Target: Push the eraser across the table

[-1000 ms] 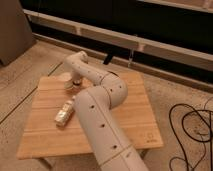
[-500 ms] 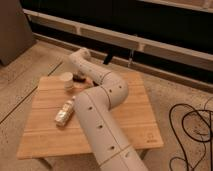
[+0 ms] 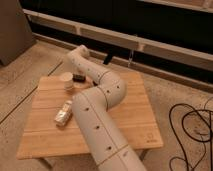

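The right half of the table [image 3: 137, 117] lies open, while the arm [image 3: 100, 125] crosses its middle, the gripper [image 3: 78, 75] hangs far left just beside a pale cylinder [image 3: 66, 80], and a packet [image 3: 63, 113] blocks the left.

The closed hand [image 3: 75, 71] hangs over the far-left table [image 3: 140, 125] area, beside a tan cup [image 3: 66, 80] and a dark eraser [image 3: 79, 78].

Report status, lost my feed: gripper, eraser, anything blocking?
Gripper shut, low over the table, far left. Dark block there, likely eraser, beside a pale cylinder. Wrapped packet nearer, apart.
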`<action>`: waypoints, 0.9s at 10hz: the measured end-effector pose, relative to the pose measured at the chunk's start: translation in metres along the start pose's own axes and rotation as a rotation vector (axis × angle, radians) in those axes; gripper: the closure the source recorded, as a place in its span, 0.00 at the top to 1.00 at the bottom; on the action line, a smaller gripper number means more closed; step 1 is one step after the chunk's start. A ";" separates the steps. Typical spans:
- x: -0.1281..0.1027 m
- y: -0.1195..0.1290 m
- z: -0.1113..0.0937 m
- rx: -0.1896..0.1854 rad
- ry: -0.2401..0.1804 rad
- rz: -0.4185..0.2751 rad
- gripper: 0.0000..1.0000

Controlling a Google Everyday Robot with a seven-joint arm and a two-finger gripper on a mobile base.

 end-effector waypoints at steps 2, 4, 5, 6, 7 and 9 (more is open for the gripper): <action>0.023 0.039 -0.019 -0.013 0.036 -0.013 0.00; 0.066 0.070 -0.022 -0.042 0.125 -0.022 0.00; 0.085 0.072 -0.017 -0.045 0.176 -0.013 0.00; 0.102 0.065 -0.007 -0.039 0.233 0.007 0.00; 0.108 0.058 -0.001 -0.036 0.258 0.026 0.00; 0.105 0.015 0.020 -0.009 0.300 0.077 0.00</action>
